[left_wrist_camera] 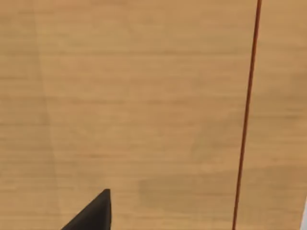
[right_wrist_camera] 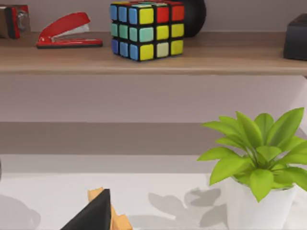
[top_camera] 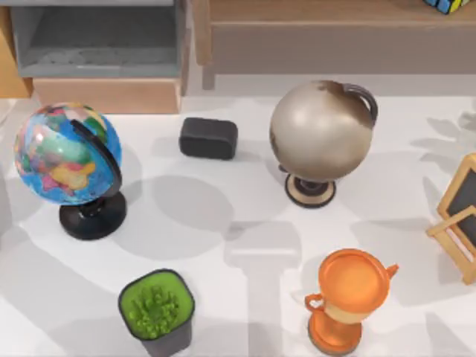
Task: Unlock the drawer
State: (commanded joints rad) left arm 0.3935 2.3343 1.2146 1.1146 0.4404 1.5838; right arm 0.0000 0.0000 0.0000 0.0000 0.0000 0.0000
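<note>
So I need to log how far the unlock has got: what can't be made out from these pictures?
- Drawer: cut off by the top view's upper edge; no lock or handle visible.
- Left wrist view: tan wood up close; which surface, I cannot tell.
- Both grippers: just a dark tip at each wrist view's lower edge.

No text, label, brand, number or sign could be read on anything: the coloured globe [top_camera: 67, 154] bore only map patches without legible names, and the small chalkboard [top_camera: 462, 216] at the bench's right edge was blank.
</note>
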